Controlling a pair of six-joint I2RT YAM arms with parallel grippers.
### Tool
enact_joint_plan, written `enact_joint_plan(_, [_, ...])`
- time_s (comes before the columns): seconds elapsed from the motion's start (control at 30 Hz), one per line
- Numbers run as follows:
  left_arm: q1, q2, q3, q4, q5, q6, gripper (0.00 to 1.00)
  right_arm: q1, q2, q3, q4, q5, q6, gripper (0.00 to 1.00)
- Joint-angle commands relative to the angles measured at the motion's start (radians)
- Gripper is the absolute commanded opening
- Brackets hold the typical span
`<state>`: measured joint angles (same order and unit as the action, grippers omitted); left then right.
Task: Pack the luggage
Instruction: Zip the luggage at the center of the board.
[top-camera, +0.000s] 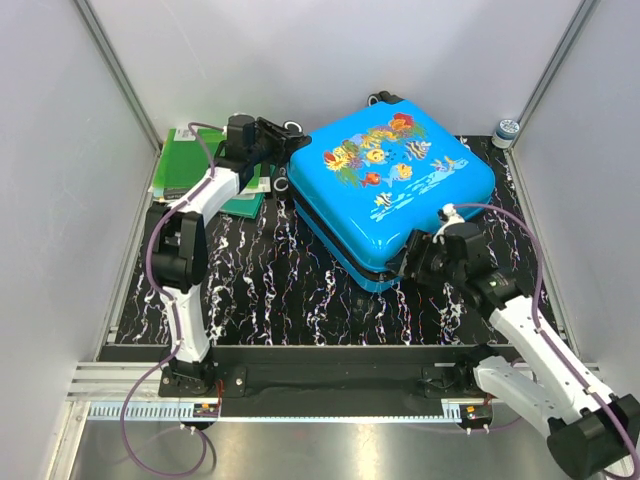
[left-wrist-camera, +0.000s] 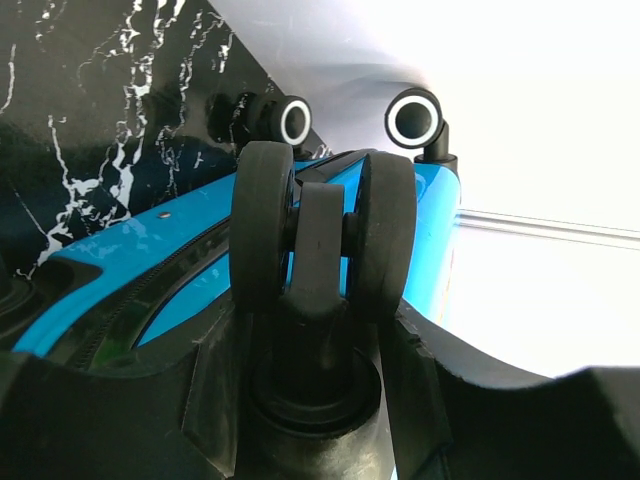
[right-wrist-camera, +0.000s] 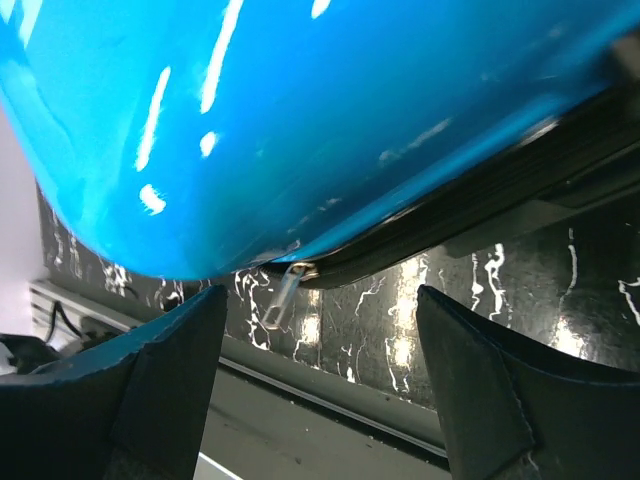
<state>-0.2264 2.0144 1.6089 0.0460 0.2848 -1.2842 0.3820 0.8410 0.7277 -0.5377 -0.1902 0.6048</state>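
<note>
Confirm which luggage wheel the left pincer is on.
The nearest twin-wheel caster, seen tread-on and all black, held inside the left pincer. The far-left wheel and far-right wheel show white rings and stand untouched behind it.

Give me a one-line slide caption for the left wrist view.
Left end effector clamps a black twin caster wheel on the blue luggage.

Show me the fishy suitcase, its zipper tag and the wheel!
suitcase (top-camera: 465, 190): top view, on its blue lid beside the fish.
zipper tag (right-wrist-camera: 283, 297): right wrist view, middle of the hanging pull.
wheel (left-wrist-camera: 262, 235): left wrist view, left tyre of the near double wheel.
</note>
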Motion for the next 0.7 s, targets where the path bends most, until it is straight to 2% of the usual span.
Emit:
enact_joint_plan(0.0, [-0.008,-0.144,0.011,0.123,0.077,0.008,0.00,0.110,0.004,0.035,0.056,0.141,0.029,0.83])
enact_joint_plan(0.13, [-0.007,-0.172,0.009,0.127,0.080,0.013,0.00,0.198,0.033,0.064,0.027,0.184,0.023,0.81])
enact_joint_plan(0.23, [-0.001,-0.178,0.019,0.117,0.085,0.016,0.00,0.270,0.041,0.073,-0.010,0.285,0.032,0.79])
enact_joint_plan(0.67, [0.002,-0.213,-0.018,0.135,0.106,-0.007,0.00,0.460,0.118,0.024,0.001,0.552,0.122,0.71])
